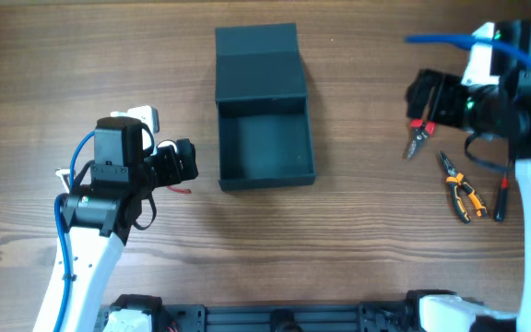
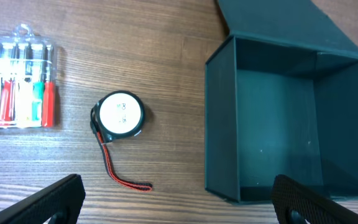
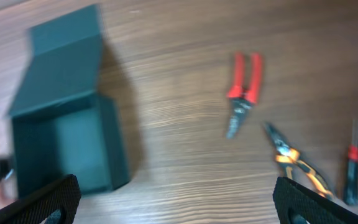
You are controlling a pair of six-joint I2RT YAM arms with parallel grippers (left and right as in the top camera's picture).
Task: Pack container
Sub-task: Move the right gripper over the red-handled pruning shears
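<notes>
Both claws were spread wide and held nothing: the left gripper (image 2: 179,204) hovered left of the container (image 1: 265,178), and the right gripper (image 3: 179,204) hovered over the right side of the table (image 1: 367,267). The dark teal container sat mid-table toward the far edge, its lid flap folded back. Left of it lay a round tape measure (image 2: 121,115) with a red strap, then a clear case of screwdrivers (image 2: 18,84). Toward the right edge lay red-handled pliers (image 1: 419,138), orange-handled pliers (image 1: 461,189) and a small screwdriver (image 1: 502,195).
</notes>
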